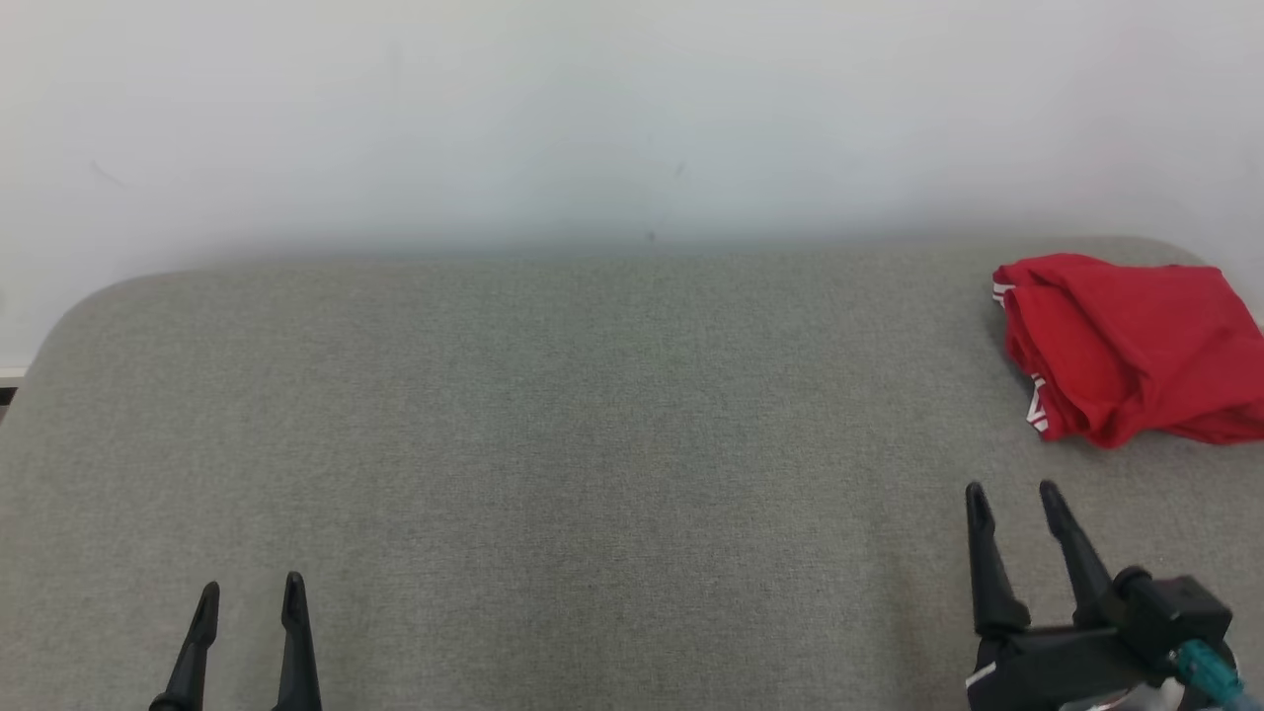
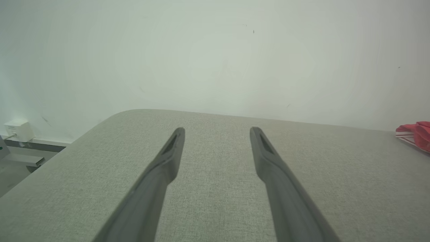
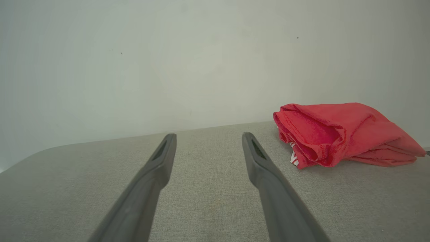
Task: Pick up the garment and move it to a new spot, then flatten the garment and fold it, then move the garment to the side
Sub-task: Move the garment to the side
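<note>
The garment (image 1: 1131, 346) is a red cloth with white striped trim, bunched in a loose heap at the far right of the grey padded table (image 1: 553, 425). It also shows right of my fingers in the right wrist view (image 3: 339, 134) and as a sliver at the right edge of the left wrist view (image 2: 416, 134). My right gripper (image 1: 1012, 491) stands open a short way in front of the garment, apart from it, with nothing between its fingers (image 3: 208, 136). My left gripper (image 1: 251, 589) is open and empty at the lower left (image 2: 216, 129).
A plain pale wall (image 1: 632, 118) runs along the table's far edge. The table's corners are rounded. Off the table's far left corner, a small white box (image 2: 18, 129) sits on a ledge by the wall.
</note>
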